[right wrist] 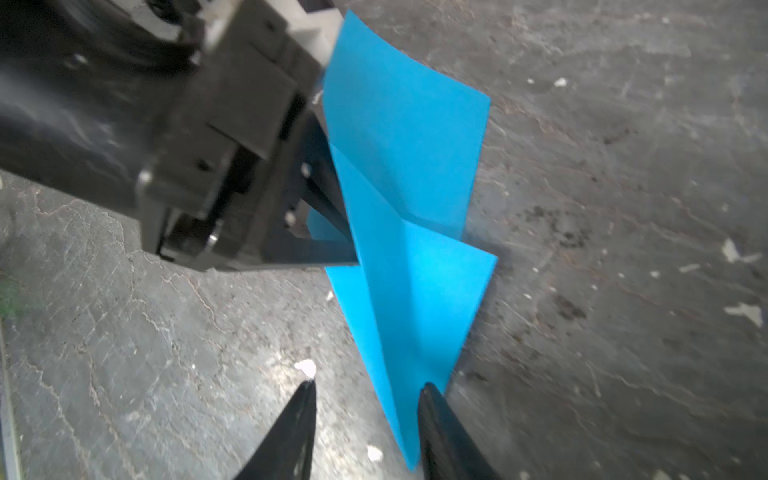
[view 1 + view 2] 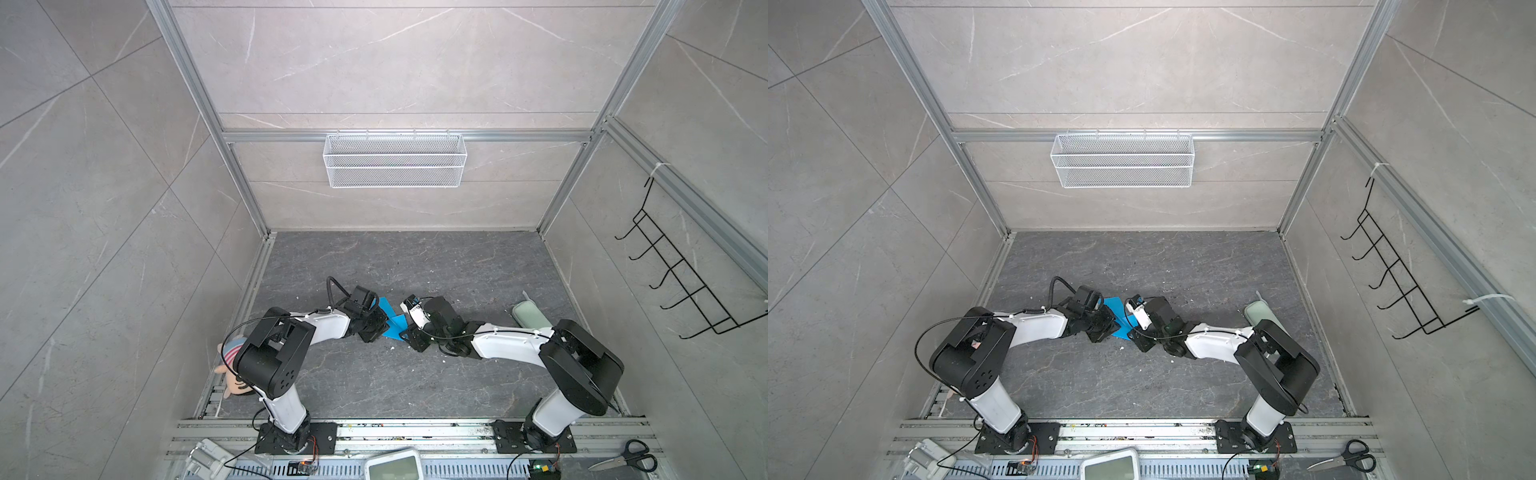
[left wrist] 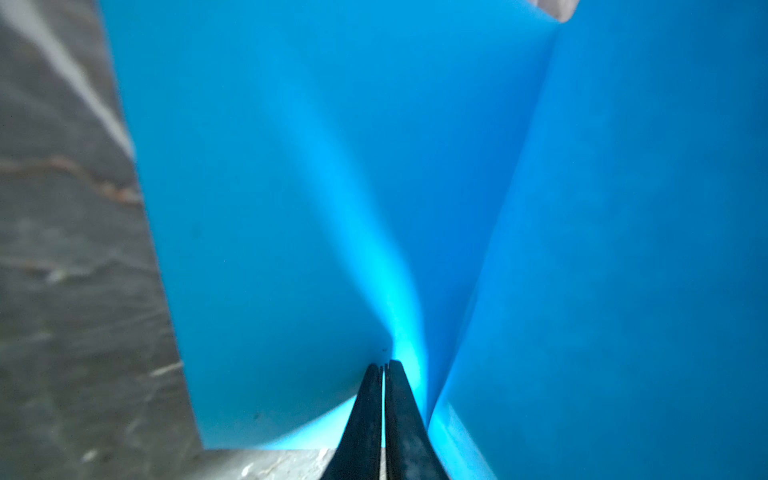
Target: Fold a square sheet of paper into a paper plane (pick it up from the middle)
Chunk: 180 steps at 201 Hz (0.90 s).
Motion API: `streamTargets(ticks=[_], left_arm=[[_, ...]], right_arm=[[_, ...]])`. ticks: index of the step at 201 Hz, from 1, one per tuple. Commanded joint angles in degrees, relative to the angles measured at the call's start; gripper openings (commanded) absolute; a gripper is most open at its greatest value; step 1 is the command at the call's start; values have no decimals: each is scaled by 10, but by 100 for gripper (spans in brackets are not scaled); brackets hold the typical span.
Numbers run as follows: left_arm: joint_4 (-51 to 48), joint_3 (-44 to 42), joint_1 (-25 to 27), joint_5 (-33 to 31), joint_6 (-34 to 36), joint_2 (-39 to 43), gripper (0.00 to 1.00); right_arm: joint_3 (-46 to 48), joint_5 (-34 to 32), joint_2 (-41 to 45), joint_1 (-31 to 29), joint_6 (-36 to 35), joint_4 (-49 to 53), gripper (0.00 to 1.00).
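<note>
The sheet of paper (image 2: 395,327), bright blue and creased into angled flaps, shows in the lower middle of both top views, over the dark grey table (image 2: 415,266) between the two arms' wrists. Whether it rests on the table or hangs just above it cannot be told.

The left tool (image 3: 384,366) is clenched on the paper. In the left wrist view its two black fingers press together with only a thin blue sliver between them. The sheet fans out from that pinch across most of the frame, with a sharp fold line running toward the upper right.

The right tool (image 1: 368,388) is released, its fingers standing apart at the bottom of the right wrist view. The paper's narrow pointed end reaches down between them, touching or just beside the finger on the right of the frame. In the same view the left tool's black body fills the upper left, its fingers passing behind the paper's edge. White scraps (image 1: 305,368) dot the table nearby.
</note>
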<state>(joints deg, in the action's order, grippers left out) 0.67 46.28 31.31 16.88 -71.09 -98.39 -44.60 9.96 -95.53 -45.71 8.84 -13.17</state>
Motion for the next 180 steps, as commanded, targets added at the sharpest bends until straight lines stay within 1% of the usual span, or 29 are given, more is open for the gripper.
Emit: streamTargets(ticks=[1,47,84,150,180], left_arm=[[-69,-16,6,-18,-30,-1,11],[-73,-12,6,-16,-29,-10,11],[-70,-10,6,-11,-29,-16,11],[-67,-12,6,-11,-31,-15,11],[-67,-13,6,-11,-30,-10,11]], right_arm=[[-7,-37,-32,-3,-1,-32,41],[-21,-43,-54,-13,-7,-11,34],[-23,-62,-70,-16,-10,-7,30],[-30,-77,-84,-16,-4,4,14],[-31,-50,-87,-15,8,2,6]])
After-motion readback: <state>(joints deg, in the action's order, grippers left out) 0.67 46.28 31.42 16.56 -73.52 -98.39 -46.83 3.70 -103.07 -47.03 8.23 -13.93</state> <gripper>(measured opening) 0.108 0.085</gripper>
